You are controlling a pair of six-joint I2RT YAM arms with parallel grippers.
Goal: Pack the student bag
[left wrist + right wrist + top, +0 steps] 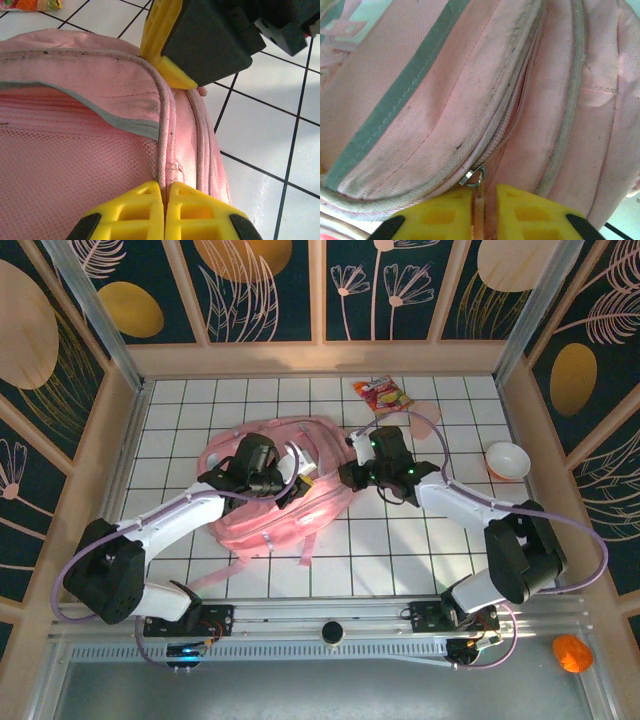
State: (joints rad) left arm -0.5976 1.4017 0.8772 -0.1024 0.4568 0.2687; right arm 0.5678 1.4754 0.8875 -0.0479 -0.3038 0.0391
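Observation:
The student bag, a large pink backpack, lies flat in the middle of the tiled table. My left gripper is shut on a pinch of the bag's pink seam beside the mesh pocket; from above it sits over the bag's right side. My right gripper is slightly open around the thin pink pull tab of a zipper, whose metal slider sits just off the fingertips. From above, this gripper is at the bag's upper right edge. One of its yellow fingers is in the left wrist view.
A red and yellow snack packet lies at the back of the table. Next to it is a pale pink disc, and a white bowl stands at the right. Wooden walls enclose the table. An orange object lies outside, near right.

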